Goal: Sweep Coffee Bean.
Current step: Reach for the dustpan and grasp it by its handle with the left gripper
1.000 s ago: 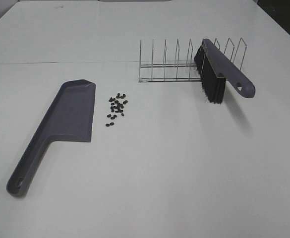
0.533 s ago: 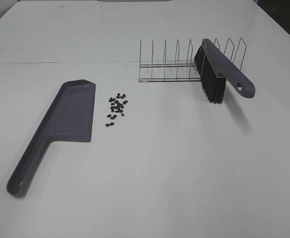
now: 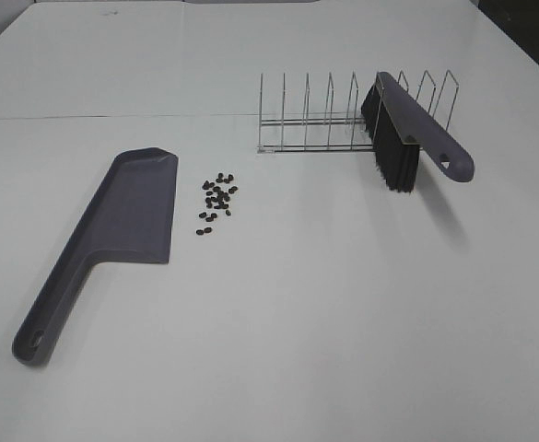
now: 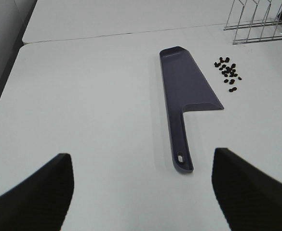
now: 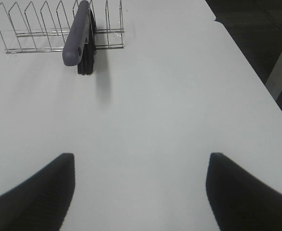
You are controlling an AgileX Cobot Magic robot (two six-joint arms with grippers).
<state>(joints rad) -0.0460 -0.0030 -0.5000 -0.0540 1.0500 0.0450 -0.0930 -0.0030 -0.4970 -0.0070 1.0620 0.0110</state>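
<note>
**Sam:** What is closest to you on the bench (image 3: pixel 324 304)?

**Me:** The dustpan (image 3: pixel 126 216). It is grey-purple and lies flat. Its long handle points toward me and its wide scoop points away. There is a small hole at the end of the handle.

**Sam:** Where are the coffee beans (image 3: pixel 216 198)?

**Me:** They lie on the bench in a loose little heap, just beside the right edge of the scoop. They are outside the pan and I see none touching it. My left wrist camera shows the same thing: the dustpan (image 4: pixel 189 86) is in the middle and the coffee beans (image 4: pixel 228 72) are beside it.

**Sam:** And farther back?

**Me:** A wire rack (image 3: pixel 329 120) stands there, well apart from the beans. A brush (image 3: pixel 416 124) sits in one of the slots near its right end. Its black bristles point down, and its grey-purple handle sticks out of the rack toward me.

**Sam:** How is the left pincer (image 4: pixel 141 156)?

**Me:** It is wide open above the bench, near the end of the pan's handle. It holds and touches nothing.

**Sam:** And the right pincer (image 5: pixel 141 156)?

**Me:** It is wide open too and grips nothing. It is over bare bench, and the brush (image 5: pixel 78 36) is well ahead of it.
</note>
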